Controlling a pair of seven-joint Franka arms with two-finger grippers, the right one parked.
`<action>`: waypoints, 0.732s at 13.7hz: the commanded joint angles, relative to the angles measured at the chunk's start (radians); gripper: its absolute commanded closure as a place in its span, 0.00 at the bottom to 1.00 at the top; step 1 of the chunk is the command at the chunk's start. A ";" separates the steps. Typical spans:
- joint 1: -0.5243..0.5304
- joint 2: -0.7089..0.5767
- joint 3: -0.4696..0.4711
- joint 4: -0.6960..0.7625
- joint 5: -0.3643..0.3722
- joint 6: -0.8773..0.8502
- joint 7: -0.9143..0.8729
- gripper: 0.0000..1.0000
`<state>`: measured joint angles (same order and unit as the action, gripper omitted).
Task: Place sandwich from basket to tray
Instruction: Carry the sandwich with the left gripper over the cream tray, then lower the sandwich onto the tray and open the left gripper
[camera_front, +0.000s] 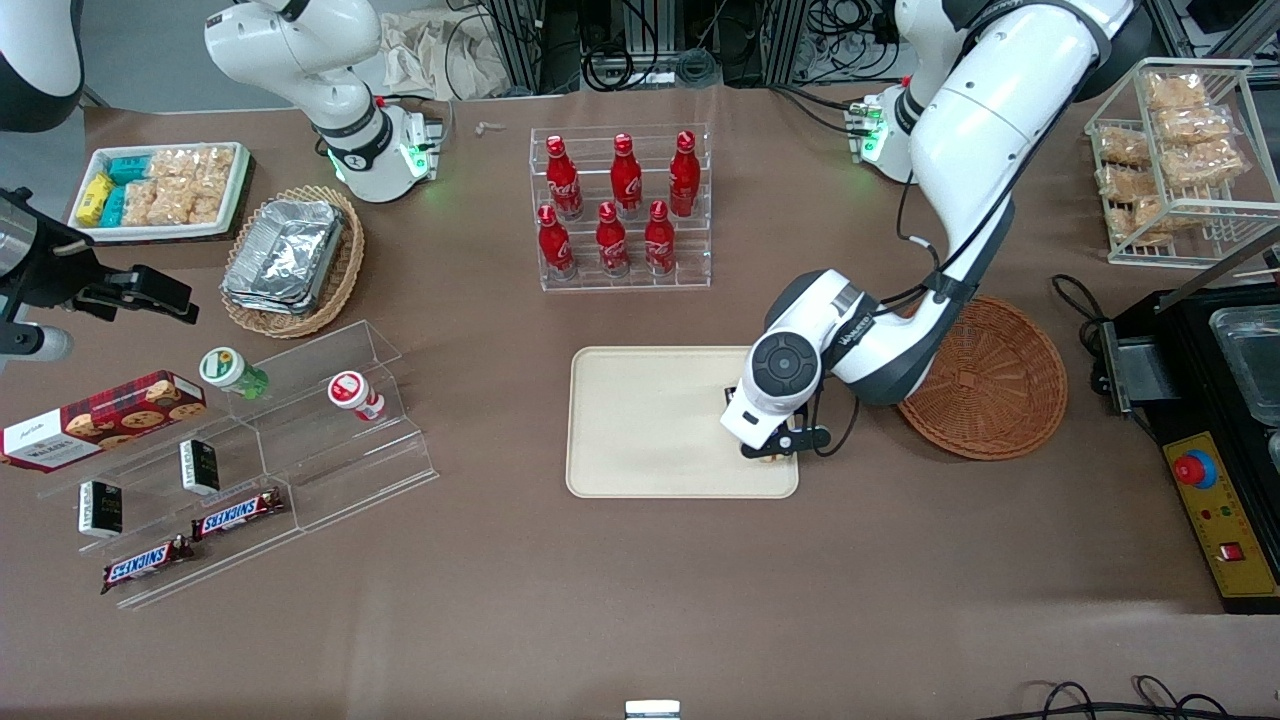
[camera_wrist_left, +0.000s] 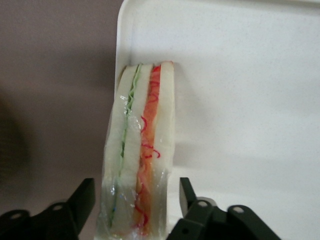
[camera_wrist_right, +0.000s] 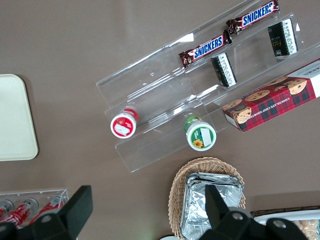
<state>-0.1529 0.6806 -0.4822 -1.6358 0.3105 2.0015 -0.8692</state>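
The sandwich (camera_wrist_left: 142, 150), a plastic-wrapped wedge of white bread with green and red filling stripes, stands on edge on the cream tray (camera_wrist_left: 240, 100), right at its rim. My gripper (camera_wrist_left: 137, 200) is open around it, and each black finger (camera_wrist_left: 85, 197) stands a small gap away from the bread. In the front view the gripper (camera_front: 775, 450) hovers low over the tray (camera_front: 650, 420) at the corner nearest the camera and closest to the reddish-brown basket (camera_front: 985, 378). Only a sliver of the sandwich (camera_front: 770, 458) shows under the hand. Nothing shows in the visible part of the basket; my arm covers part of it.
A clear rack of red bottles (camera_front: 622, 205) stands farther from the camera than the tray. A tan basket of foil containers (camera_front: 290, 258) and an acrylic shelf of snacks (camera_front: 240, 470) lie toward the parked arm's end. A black machine (camera_front: 1210, 430) sits beside the basket.
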 joint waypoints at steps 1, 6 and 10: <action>0.006 -0.015 0.002 0.031 0.032 -0.038 -0.025 0.00; 0.068 -0.125 0.010 0.074 0.030 -0.276 0.002 0.00; 0.189 -0.251 0.008 0.071 0.015 -0.351 0.149 0.00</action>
<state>-0.0208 0.4966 -0.4676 -1.5483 0.3282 1.6982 -0.7937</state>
